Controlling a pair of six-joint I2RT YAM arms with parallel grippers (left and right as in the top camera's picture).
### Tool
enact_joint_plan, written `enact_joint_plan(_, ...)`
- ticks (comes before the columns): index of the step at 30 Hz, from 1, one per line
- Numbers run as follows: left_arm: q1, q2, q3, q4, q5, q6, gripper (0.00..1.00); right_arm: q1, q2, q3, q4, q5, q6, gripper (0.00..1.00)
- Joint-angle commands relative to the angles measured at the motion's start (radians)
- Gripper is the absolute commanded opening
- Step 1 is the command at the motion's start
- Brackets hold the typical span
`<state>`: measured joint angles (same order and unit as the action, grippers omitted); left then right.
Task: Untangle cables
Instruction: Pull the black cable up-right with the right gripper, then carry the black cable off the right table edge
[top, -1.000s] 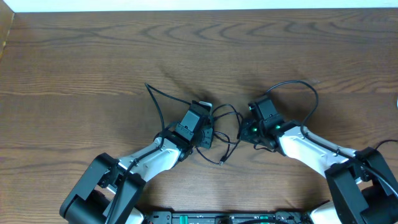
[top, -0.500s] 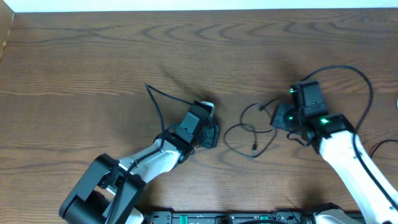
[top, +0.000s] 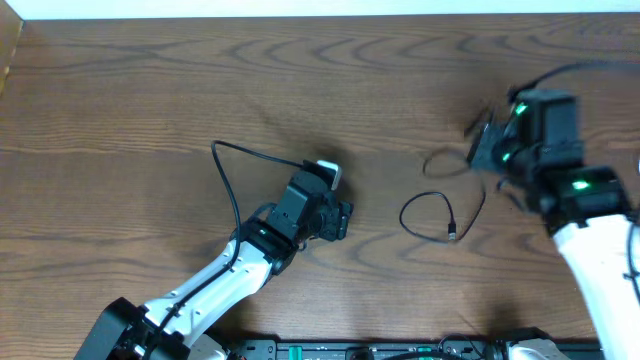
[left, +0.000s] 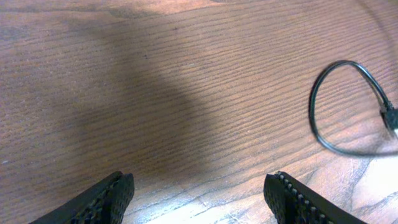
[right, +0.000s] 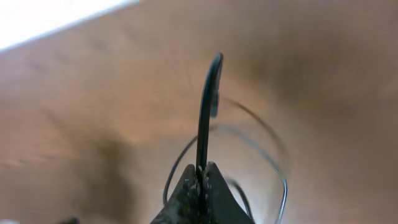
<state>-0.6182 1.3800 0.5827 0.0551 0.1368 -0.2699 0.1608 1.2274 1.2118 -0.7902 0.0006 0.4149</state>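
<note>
Left pincer (left: 200, 190) spread wide, nothing between its fingers (left: 115, 194), close over the wood surface (left: 155, 93). Right of the left pincer, near but apart, black cable (left: 312, 107) lies looped on the surface, plug end (top: 452, 235) on the loop's far side. Farther right of the left pincer, right pincer (top: 485, 150) is closed tight on the same cable; its wrist view is blurred.

Seemingly two black cables (right: 203, 134)
</note>
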Motion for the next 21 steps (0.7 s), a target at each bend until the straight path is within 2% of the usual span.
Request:
enact_joint_plan(1, 0.0, -0.003, -0.001, -0.001, 0.009, 0.014, 0.73, -0.018, -0.021, 0.225, -0.06, 0.016, -0.153, 0.01)
enact_joint_plan(10, 0.0, -0.003, -0.001, -0.002, 0.009, 0.014, 0.73, -0.018, 0.133, 0.628, -0.178, 0.015, -0.292, 0.01)
enact_joint_plan(21, 0.0, -0.003, -0.001, -0.041, 0.01, 0.014, 0.73, -0.038, 0.481, 1.13, -0.296, -0.071, -0.297, 0.01)
